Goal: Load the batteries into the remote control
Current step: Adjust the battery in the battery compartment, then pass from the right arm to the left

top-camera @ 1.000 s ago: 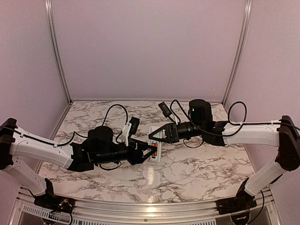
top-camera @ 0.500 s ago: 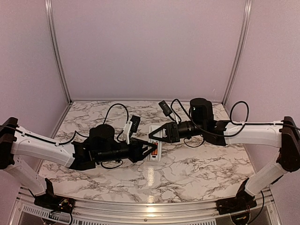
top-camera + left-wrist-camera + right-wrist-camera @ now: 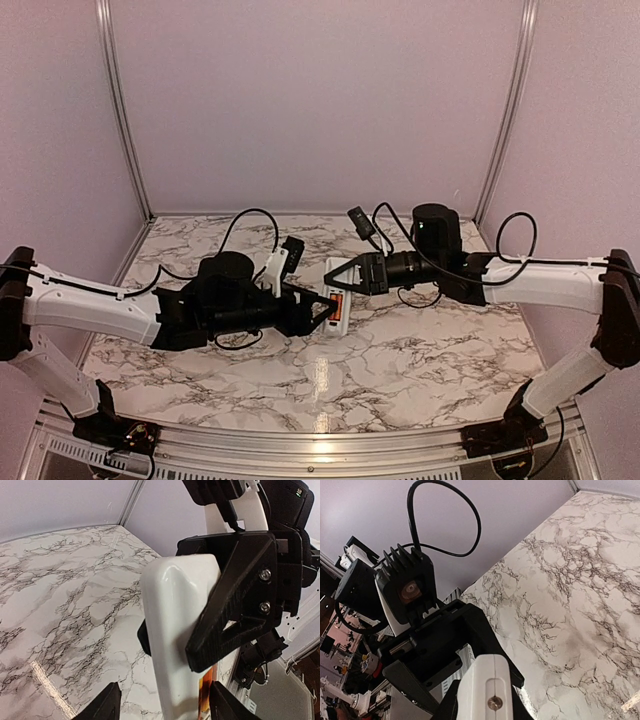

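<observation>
The white remote control is held above the marble table between both arms. My right gripper is shut on its far end; one black finger presses its flank in the left wrist view. An orange-red battery lies in the recess, showing as an orange strip along the remote's right edge. My left gripper is open, and its fingertips stand either side of the remote's near end, the left one apart from it. In the right wrist view the remote's end fills the jaws.
The marble table is walled by pale panels with aluminium posts at the back corners. A metal rail runs along the near edge. Black cables loop over both wrists. The left arm's camera housing faces the right wrist.
Both grippers and the remote have shifted slightly away from the near edge and to the right. The left gripper's jaws narrowed, then widened again.
</observation>
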`<action>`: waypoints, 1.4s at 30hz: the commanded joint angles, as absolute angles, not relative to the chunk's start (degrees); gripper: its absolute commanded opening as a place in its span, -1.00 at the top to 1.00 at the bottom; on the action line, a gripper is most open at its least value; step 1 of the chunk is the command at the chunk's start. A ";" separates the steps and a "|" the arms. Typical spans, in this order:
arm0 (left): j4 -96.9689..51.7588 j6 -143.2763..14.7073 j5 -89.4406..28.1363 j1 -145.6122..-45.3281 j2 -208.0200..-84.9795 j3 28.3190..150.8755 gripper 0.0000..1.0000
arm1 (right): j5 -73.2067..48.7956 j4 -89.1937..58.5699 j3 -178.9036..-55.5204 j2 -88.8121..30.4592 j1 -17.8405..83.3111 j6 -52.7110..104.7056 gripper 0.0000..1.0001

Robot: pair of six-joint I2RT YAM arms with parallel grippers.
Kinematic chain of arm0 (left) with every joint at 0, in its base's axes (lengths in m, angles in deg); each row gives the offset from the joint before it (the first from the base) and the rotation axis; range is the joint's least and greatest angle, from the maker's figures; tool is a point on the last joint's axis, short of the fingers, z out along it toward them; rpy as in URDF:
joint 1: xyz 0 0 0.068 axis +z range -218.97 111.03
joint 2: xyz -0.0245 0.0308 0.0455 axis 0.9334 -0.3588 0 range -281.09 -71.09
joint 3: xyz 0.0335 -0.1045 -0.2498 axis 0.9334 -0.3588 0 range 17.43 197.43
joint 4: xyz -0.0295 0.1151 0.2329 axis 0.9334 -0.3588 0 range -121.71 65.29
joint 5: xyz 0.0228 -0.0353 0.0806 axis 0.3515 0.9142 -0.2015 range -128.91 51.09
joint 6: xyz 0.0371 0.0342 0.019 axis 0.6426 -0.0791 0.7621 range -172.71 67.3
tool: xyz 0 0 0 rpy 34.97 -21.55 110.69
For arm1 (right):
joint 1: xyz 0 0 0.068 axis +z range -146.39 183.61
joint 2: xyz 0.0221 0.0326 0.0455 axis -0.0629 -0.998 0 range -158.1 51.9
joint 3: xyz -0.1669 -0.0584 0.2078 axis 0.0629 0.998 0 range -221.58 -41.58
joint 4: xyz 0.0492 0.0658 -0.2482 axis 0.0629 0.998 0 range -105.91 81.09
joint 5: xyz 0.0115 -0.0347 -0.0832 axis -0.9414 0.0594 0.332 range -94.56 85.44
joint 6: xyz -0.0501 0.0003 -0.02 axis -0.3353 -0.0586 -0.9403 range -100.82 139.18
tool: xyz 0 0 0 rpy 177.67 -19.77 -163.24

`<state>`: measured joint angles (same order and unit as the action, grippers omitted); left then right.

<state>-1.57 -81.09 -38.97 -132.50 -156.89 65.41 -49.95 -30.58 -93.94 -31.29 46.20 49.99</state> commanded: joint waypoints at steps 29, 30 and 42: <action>-25.54 -78.73 -52.90 -137.58 -158.69 74.49 -0.71 | -43.22 -33.85 -86.23 -34.48 41.50 58.87 1.00; -25.32 -79.56 -52.99 -138.07 -160.57 75.88 -0.73 | -42.77 -34.23 -86.23 -34.68 41.83 59.38 1.00; -28.02 -85.93 -58.23 -140.77 -174.83 87.68 -0.68 | -41.39 -37.50 -84.72 -35.20 43.38 62.85 0.97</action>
